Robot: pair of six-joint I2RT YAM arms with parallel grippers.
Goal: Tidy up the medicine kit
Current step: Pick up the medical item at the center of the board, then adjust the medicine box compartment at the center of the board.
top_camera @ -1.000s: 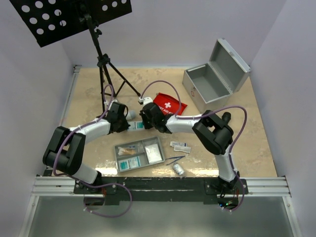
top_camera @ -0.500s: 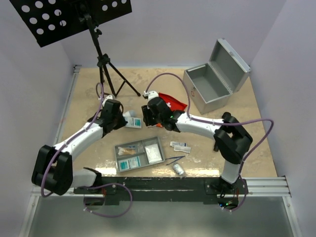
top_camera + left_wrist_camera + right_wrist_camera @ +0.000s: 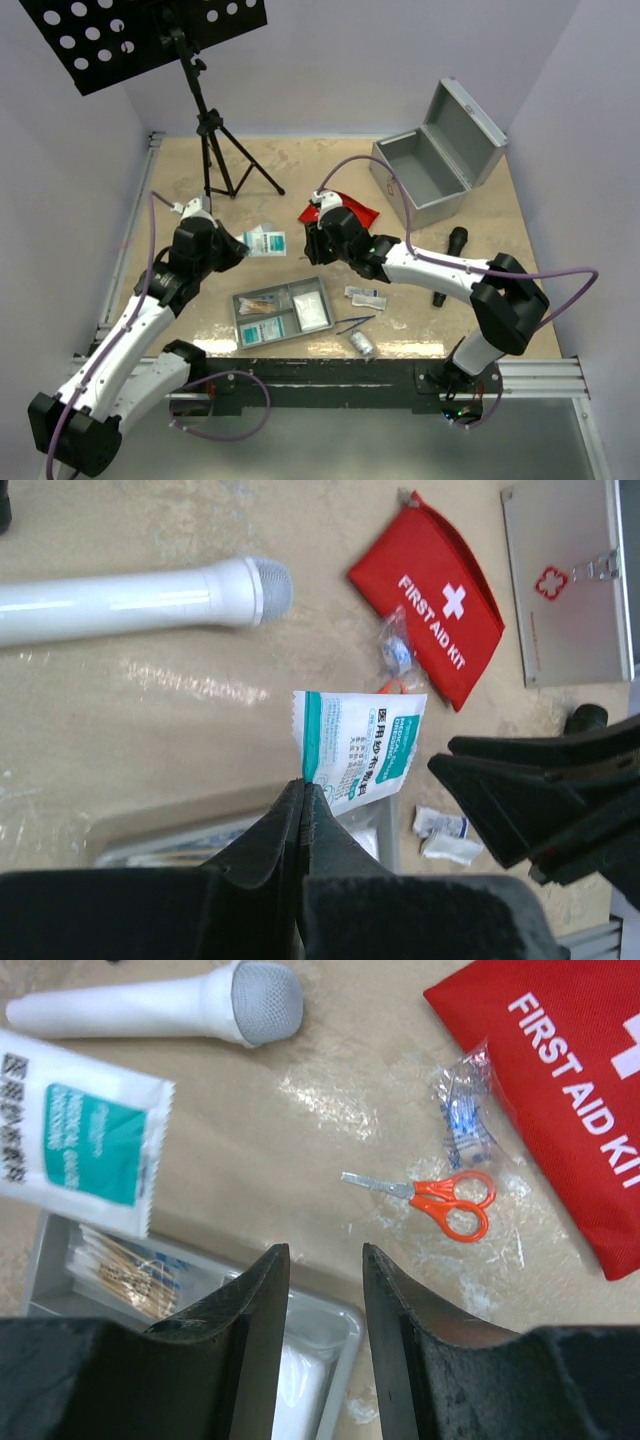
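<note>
Pale lilac walls box in a beige worktop that carries everything. From above, the silver case stands open at the far right. The red pouch lies nearer the middle. The grey divided tray sits close to the arm bases, its long axis running roughly left to right. The left end effector is clamped on one edge of a white-and-teal gauze packet, held just beyond the tray's far rim. The right end effector hovers beside the pouch, on the packet's other side.

The left wrist camera shows its fingers pressed together on the packet's edge. The packet juts out from them above the tray's rim, and a white microphone lies farther off.

The right wrist camera shows its fingers spread with nothing between them. Below them, orange scissors and a small clear bag lie just beside the pouch.

The packet looks bound for the tray, which lies back toward the bases from the left end effector. That arm is the nearer one and already carries the packet, so a short pull back and a descent should serve, with the packet's long side turned along a compartment.
</note>
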